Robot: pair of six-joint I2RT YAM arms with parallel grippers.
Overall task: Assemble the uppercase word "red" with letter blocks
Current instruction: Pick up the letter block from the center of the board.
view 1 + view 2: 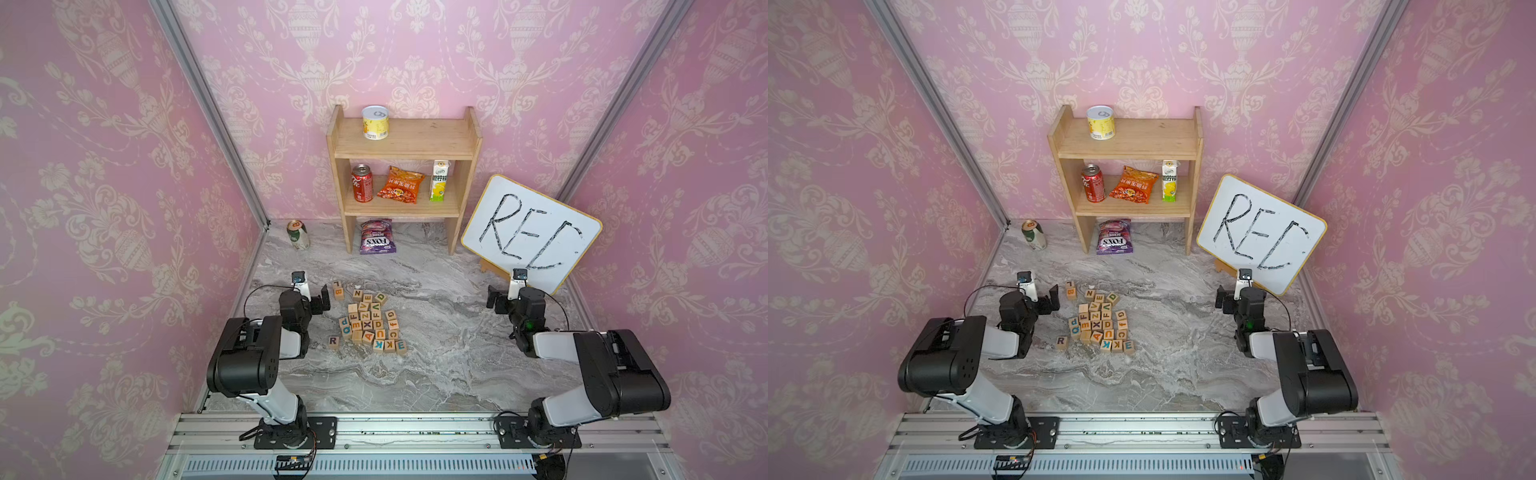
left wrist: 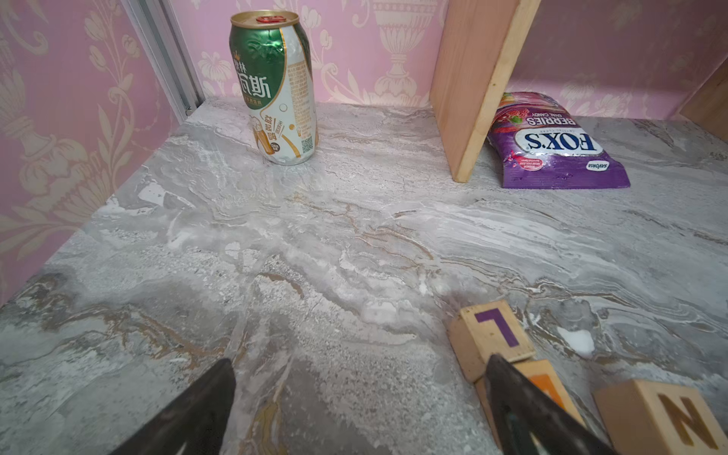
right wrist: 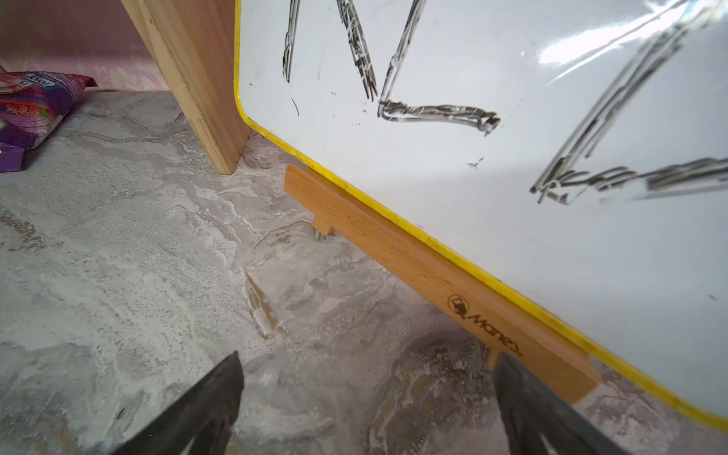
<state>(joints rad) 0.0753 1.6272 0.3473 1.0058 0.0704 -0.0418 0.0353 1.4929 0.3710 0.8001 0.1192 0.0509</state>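
The letter blocks (image 1: 370, 322) (image 1: 1100, 322), small pale wooden cubes, lie in a loose cluster on the marble table between the two arms. A purple R block (image 1: 333, 341) (image 1: 1061, 341) sits alone at the near left corner of the cluster. A green D block (image 1: 380, 297) (image 1: 1112, 297) lies at its far edge. My left gripper (image 1: 323, 300) (image 2: 359, 358) stands open and empty just left of the cluster, with an L block (image 2: 492, 331) and an N block (image 2: 665, 417) beside one finger. My right gripper (image 1: 494, 301) (image 3: 369, 353) is open and empty over bare table, far right of the blocks.
A whiteboard (image 1: 530, 232) with black handwritten letters leans on a wooden easel (image 3: 394, 244) close ahead of the right gripper. A wooden shelf (image 1: 403, 145) with snacks stands at the back. A purple candy bag (image 1: 377, 237) lies under it and a green can (image 1: 298, 235) stands at back left.
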